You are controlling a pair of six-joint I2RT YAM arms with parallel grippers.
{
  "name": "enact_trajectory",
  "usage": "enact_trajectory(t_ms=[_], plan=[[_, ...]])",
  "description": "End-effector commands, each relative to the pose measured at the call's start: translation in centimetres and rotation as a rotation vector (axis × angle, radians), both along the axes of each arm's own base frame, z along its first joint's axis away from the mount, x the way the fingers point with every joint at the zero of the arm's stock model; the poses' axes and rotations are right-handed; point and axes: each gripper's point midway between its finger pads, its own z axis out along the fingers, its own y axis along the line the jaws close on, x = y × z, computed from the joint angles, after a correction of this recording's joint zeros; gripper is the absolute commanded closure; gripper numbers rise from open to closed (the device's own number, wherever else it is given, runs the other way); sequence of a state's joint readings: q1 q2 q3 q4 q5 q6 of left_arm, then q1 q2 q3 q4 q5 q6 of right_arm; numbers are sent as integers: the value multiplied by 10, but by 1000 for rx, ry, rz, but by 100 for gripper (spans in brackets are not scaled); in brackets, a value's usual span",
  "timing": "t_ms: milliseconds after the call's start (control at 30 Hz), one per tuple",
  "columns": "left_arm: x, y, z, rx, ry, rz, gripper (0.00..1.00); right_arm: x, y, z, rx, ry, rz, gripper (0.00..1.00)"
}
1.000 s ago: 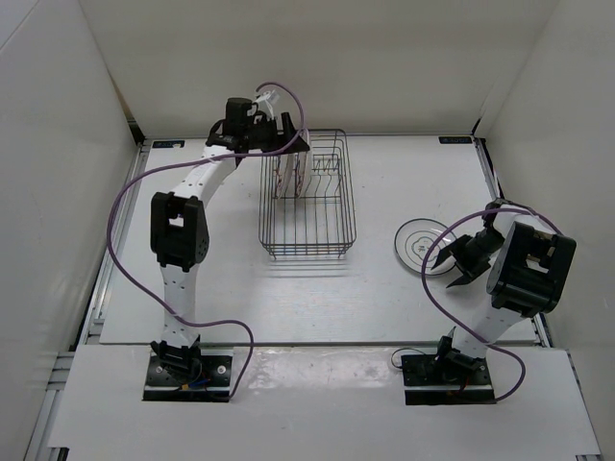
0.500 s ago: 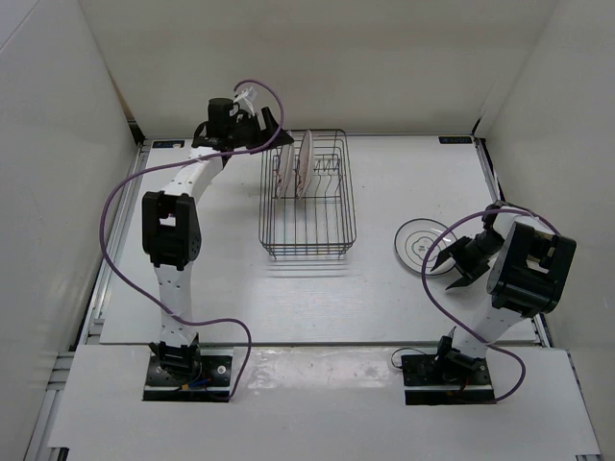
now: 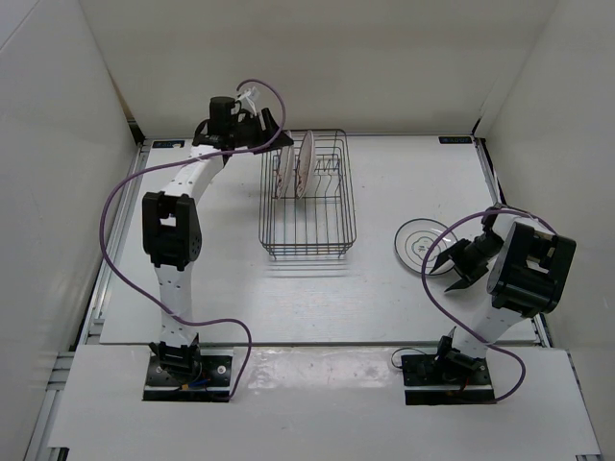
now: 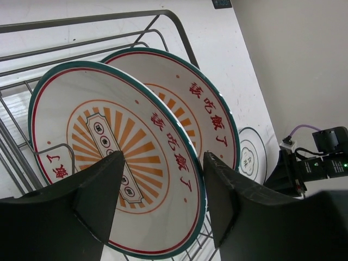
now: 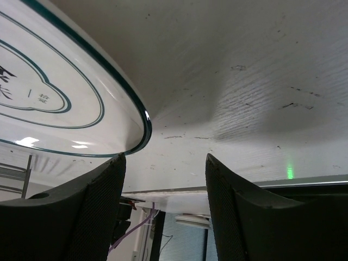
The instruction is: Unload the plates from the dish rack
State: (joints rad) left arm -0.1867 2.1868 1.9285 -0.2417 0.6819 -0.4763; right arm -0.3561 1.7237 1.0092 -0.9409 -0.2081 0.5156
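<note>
The dish rack (image 3: 352,202) of dark wire stands at the table's back centre. Two plates with orange-red centre patterns stand upright in its back left part, one (image 3: 285,171) beside the other (image 3: 306,165). My left gripper (image 3: 277,134) is open at the rack's back left corner, just behind these plates and not touching them. In the left wrist view the nearer plate (image 4: 114,157) fills the gap between my open fingers (image 4: 98,190), with the second plate (image 4: 190,98) behind it. The dark-ringed plate (image 3: 421,245) lies flat on the table at the right. My right gripper (image 3: 442,274) is open and empty at its near right edge (image 5: 54,98).
White walls enclose the table on three sides. The rack's top rail (image 4: 81,19) runs above the plates. Purple cables loop from both arms. The right arm's body (image 3: 528,269) sits near the table's right front edge.
My left gripper has moved only slightly to the left, at the rack's back left corner. The plates stay in the rack. The right arm has hardly moved.
</note>
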Motion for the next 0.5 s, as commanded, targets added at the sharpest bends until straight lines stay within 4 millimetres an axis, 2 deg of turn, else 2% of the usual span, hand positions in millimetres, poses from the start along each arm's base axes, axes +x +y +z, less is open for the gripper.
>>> enact_trajectory(t_ms=[0, 133, 233, 267, 300, 467], plan=[[-10, -8, 20, 30, -36, -53, 33, -3, -1, 2, 11, -2, -8, 37], [-19, -8, 11, 76, -17, -85, 42, -2, -2, 2, 13, -4, -14, 37], [-26, -7, 4, 134, -8, -104, 44, -3, 0, 0, 20, 2, -15, 37], [-28, -9, 10, 150, -33, -114, 45, -3, 0, -1, 24, -1, -18, 37], [-31, -9, 6, 160, -21, -119, 45, -3, 0, -2, 25, 2, -19, 37], [-30, -10, 6, 195, -41, -98, 49, -2, 2, -3, 49, 11, -44, 37]])
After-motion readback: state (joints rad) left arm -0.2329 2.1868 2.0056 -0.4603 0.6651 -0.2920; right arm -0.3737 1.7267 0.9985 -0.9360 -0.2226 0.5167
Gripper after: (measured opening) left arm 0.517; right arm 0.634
